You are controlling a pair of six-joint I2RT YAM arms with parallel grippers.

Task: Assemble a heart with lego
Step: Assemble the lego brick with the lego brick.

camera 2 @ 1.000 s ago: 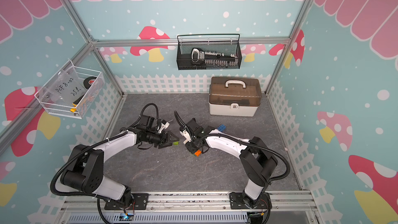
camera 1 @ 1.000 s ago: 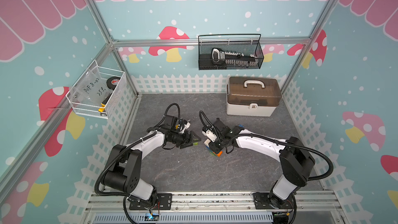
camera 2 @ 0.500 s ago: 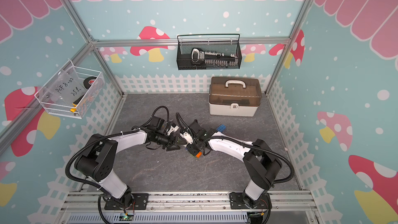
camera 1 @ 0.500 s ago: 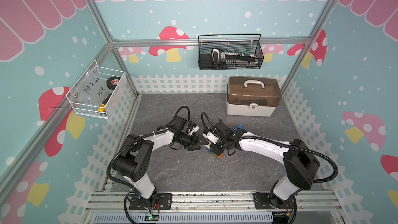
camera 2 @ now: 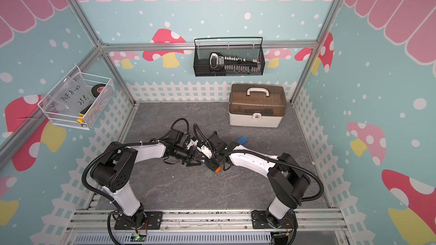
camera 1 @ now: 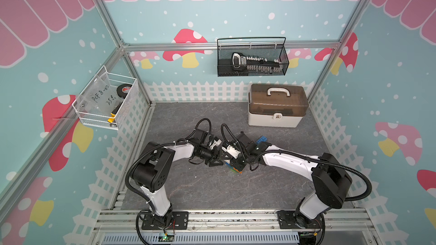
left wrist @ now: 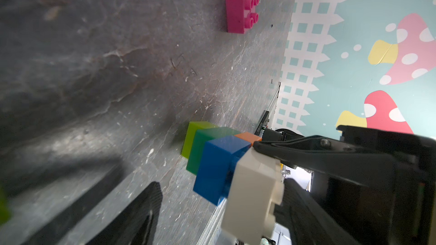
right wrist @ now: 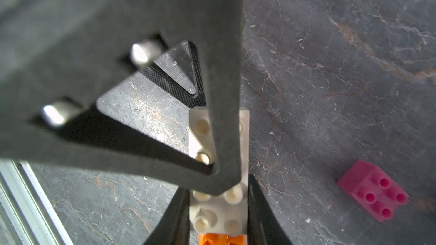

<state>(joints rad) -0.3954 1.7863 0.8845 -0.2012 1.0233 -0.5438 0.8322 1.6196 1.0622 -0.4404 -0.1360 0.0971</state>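
Top views, both, largest item first.

1. Table (camera 1: 212, 196): grey stone-look top. We log the work at its middle.
2. Toolbox (camera 1: 278, 107): shut, at the far right corner.
3. Black mesh basket (camera 1: 224, 67) on the back wall and white wire basket (camera 1: 127, 107) on the left wall: both off the table, not needed.
4. Left gripper (camera 1: 219, 161): in the right wrist view its fingers stand well apart, with one lying across the studs of the white brick (right wrist: 219, 218). They are free, not closed on a wide piece.
5. Right gripper (camera 1: 236, 166): clamped on the two long sides of the white brick.
6. Heart (left wrist: 217, 161): part-built, at the table's middle, standing tip down. Lime, dark green, blue and orange courses sit under the white one, and the lime tip seems to rest on the table.
7. Blue brick (camera 1: 262, 140): loose, between the middle and the right edge.
8. Pink brick (left wrist: 240, 11): loose, studs up, apart from the heart. It is hidden in the top views, so we cannot place it on the table.

Handling note: we judge the step in hand to be bringing the open left gripper around the heart to grip it. We would hold the right clamp firm with the tip braced on the table. We would then square the left fingers around the heart and close them. A sideways push may lever the courses apart.
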